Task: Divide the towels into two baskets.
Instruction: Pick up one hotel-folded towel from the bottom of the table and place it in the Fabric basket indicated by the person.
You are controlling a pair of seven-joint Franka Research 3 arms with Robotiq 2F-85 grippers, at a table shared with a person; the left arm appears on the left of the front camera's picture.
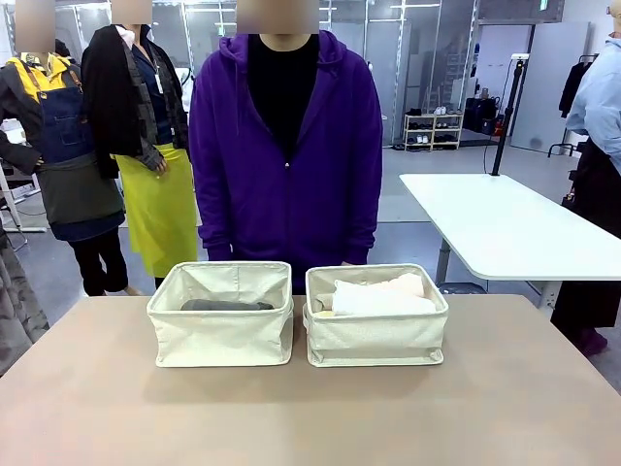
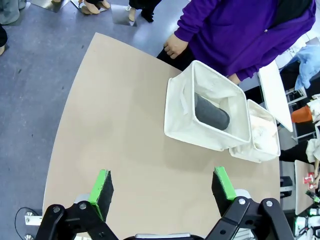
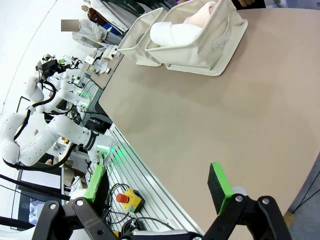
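Tabletop baskets (image 1: pixel 220 335): grey towel (image 1: pixel 226 305), white towel (image 1: pixel 383 300).

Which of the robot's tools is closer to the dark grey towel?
Probably the left. The left tool hangs open above the table facing the basket with the dark grey towel. The right tool looks at the other basket, the grey towel's basket beyond it.

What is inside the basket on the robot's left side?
The left basket holds one dark grey towel lying on its bottom. Its front wall hides anything lower in the front view.
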